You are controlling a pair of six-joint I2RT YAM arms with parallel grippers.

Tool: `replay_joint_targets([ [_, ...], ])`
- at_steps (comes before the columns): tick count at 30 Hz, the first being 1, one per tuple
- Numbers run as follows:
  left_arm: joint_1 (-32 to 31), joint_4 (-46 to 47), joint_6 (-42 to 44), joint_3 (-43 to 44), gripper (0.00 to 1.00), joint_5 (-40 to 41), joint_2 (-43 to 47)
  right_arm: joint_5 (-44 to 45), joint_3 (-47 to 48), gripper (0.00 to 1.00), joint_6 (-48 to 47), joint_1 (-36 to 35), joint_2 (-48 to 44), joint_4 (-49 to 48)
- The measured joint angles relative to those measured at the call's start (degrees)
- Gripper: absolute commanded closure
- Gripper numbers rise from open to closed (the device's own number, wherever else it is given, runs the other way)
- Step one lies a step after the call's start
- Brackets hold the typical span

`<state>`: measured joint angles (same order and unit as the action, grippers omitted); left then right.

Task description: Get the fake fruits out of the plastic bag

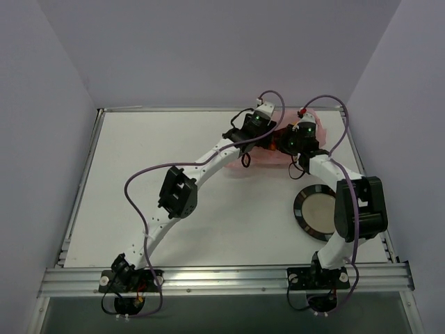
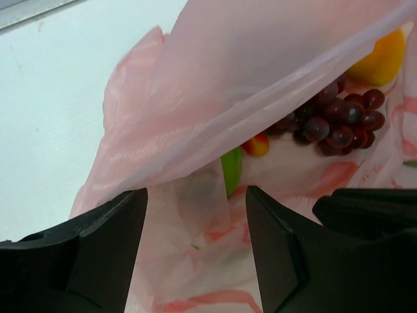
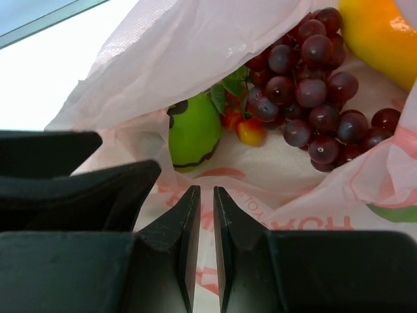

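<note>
The pink plastic bag [image 1: 321, 126] lies at the back right of the table, its mouth lifted towards both wrists. Inside lie a dark purple grape bunch [image 3: 313, 85], a green fruit [image 3: 193, 130], an orange-yellow mango [image 3: 381, 36] and a small red-yellow fruit [image 3: 251, 132]. My left gripper [image 2: 195, 222] is open at the bag's mouth with loose bag plastic [image 2: 228, 78] between its jaws; the green fruit [image 2: 231, 169] and grapes [image 2: 339, 120] lie just ahead. My right gripper [image 3: 207, 195] has its jaws almost together over the bag's printed lower layer [image 3: 306, 222], short of the green fruit.
A round black-rimmed plate [image 1: 300, 209] sits at the right, nearer than the bag. The left gripper's finger [image 3: 85, 182] shows close beside my right gripper. The table's metal rim [image 1: 208, 109] runs just behind the bag.
</note>
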<state>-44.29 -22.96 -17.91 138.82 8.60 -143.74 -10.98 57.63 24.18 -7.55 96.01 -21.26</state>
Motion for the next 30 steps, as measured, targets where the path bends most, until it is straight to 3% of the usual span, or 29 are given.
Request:
replay_joint_targets([
  [3, 0.3, -1.9, 0.8, 6.2, 0.40, 0.0, -3.5, -0.4, 0.0, 0.89, 0.2, 0.0, 0.0, -0.7],
  [6, 0.7, -3.1, 1.1, 7.6, 0.49, -0.7, -4.8, -0.5, 0.0, 0.89, 0.5, 0.0, 0.3, -1.3],
  [10, 1.6, -4.4, 1.4, 7.5, 0.67, -1.8, -5.6, -0.9, 0.2, 0.87, 1.3, 0.0, 1.6, -2.2],
  [13, 2.3, -3.9, 1.3, 6.8, 0.86, -1.9, -5.5, -1.4, 0.9, 0.86, 1.6, 0.0, 3.4, -2.5],
  [14, 2.5, -3.5, 1.4, 6.4, 0.97, -1.9, -5.4, -1.5, 1.2, 0.86, 1.6, 0.0, 4.1, -2.7],
  [17, 2.8, -1.0, 1.5, 2.6, 0.98, -2.1, -4.6, -1.7, 2.1, 0.79, 1.8, -0.1, 5.8, -3.0],
  [18, 2.9, -0.3, 1.6, 1.5, 0.98, -2.1, -4.5, -1.9, 2.3, 0.72, 1.8, -0.1, 6.3, -3.0],
  [21, 2.9, 1.9, 1.5, -2.6, 0.98, -2.3, -3.8, -2.4, 3.6, 0.62, 1.4, -0.3, 7.9, -3.0],
  [27, 2.9, 8.4, 0.9, -15.8, 0.98, -2.3, 2.3, -3.0, 8.9, 0.49, -0.2, -0.4, 11.8, -2.5],
  [30, 3.1, 10.4, 0.9, -18.3, 0.98, -1.8, 4.5, -3.0, 12.4, 0.41, -1.3, -0.7, 14.0, -1.1],
])
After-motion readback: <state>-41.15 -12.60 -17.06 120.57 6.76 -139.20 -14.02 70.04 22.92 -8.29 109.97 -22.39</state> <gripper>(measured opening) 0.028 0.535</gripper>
